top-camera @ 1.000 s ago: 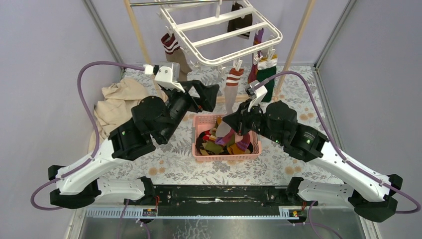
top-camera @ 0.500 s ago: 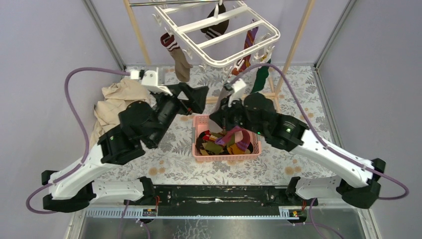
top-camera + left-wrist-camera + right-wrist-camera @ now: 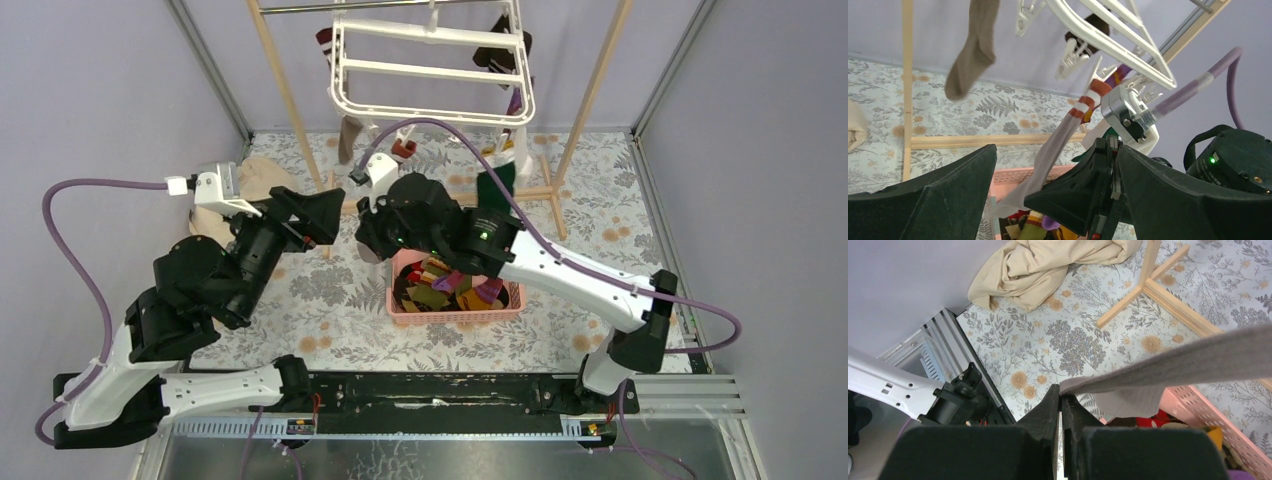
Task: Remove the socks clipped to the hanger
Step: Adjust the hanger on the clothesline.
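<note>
The white hanger hangs tilted from the wooden frame, with several socks clipped to it: a brown one, a green one and a dark one. My right gripper is shut on the toe end of a grey sock, whose red-and-white cuff still reaches up to a clip, so the sock is stretched taut. My left gripper stands open just left of it. In the left wrist view its gripper frames the shut right fingers and the grey sock without touching them.
A pink basket with several loose socks stands under the right arm. A beige cloth lies at the back left. The wooden frame's poles and foot bars stand around the hanger. Purple walls close in both sides.
My right arm has swung left over the basket, dragging the grey sock and tilting the hanger. My left arm has drawn back to the left, still open.
</note>
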